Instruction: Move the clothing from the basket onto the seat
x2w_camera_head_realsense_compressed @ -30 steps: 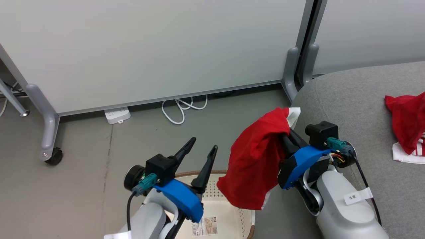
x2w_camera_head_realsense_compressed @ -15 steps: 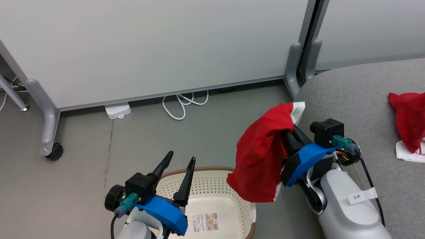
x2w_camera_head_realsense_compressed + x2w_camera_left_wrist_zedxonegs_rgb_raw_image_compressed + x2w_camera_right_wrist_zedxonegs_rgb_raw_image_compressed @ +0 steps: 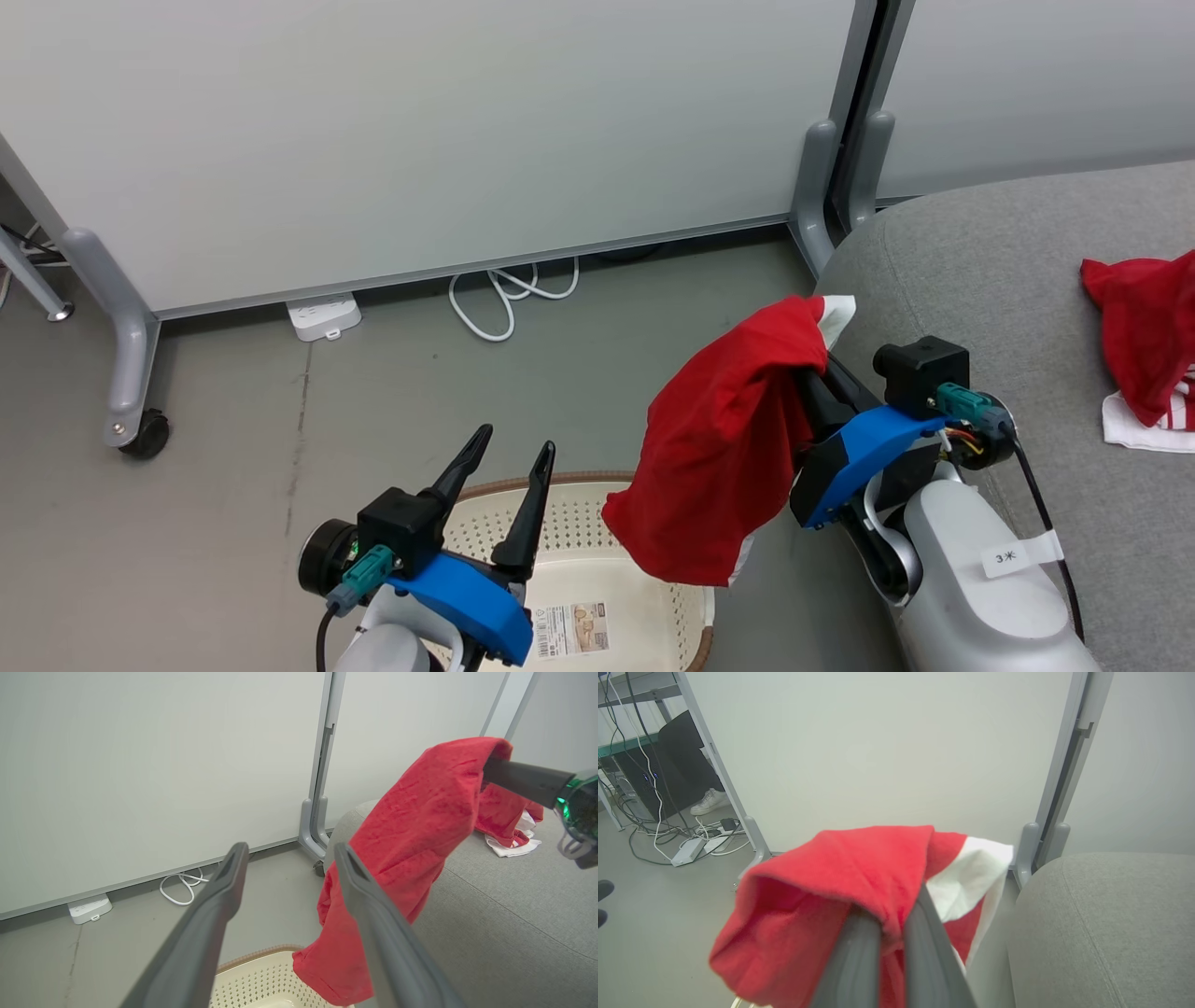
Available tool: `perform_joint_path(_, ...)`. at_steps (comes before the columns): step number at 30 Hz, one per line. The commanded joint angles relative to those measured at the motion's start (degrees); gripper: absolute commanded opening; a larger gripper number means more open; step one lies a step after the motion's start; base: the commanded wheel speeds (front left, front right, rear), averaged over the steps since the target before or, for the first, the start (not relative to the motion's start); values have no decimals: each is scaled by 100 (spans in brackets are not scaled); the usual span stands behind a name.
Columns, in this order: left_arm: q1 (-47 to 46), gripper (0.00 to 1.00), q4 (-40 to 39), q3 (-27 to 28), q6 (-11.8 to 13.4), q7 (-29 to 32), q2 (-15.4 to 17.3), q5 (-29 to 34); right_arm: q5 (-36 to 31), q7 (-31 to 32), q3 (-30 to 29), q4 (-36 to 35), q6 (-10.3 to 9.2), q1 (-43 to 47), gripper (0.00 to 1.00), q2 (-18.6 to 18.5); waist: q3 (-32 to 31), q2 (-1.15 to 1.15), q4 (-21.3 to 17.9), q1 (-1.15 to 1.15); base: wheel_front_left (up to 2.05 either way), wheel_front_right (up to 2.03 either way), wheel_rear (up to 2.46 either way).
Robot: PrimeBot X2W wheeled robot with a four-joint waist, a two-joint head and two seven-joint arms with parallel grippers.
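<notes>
Two garments: red garment (image 3: 719, 457) hangs from R gripper (image 3: 889, 914), ctr-right of frame, low end overlapping basket (image 3: 597, 485) at its right side; 2nd red garment (image 3: 1144, 327) lies on sofa (image 3: 980, 271), far right edge.
R gripper: clamped tight on red garment.
L gripper (image 3: 516, 441): fingers spread wide, empty, btm ctr above basket.
Surface: grey floor (image 3: 373, 401); pale partition (image 3: 420, 140) across top.
Around: white cable (image 3: 504, 294) & power strip (image 3: 324, 315) at partition foot, ctr-left.
In the way: sofa's rounded edge just right of red garment.

Right gripper (image 3: 891, 919) tips hidden inside red garment (image 3: 719, 448). Basket (image 3: 569, 532) cut by bottom edge, sticker (image 3: 571, 632) print unreadable. Second garment (image 3: 1144, 336) cut by right edge.
</notes>
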Motion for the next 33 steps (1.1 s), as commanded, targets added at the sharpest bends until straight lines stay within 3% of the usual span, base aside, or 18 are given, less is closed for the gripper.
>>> perform_joint_path(1,65,100,-5,-13,-15,-27,12,8,-31,0,-6,-45,1,87,0,-11,-3,0,-18,0,0,0,0)
perform_joint_path(10,-1,100,-66,-3,-15,-27,100,72,30,14,27,-88,1,35,0,-12,44,0,-543,0,0,0,0)
perform_joint_path(33,-209,100,-96,-145,-15,-27,195,103,45,-62,-91,-143,2,92,0,-7,280,0,-2540,0,0,0,0)
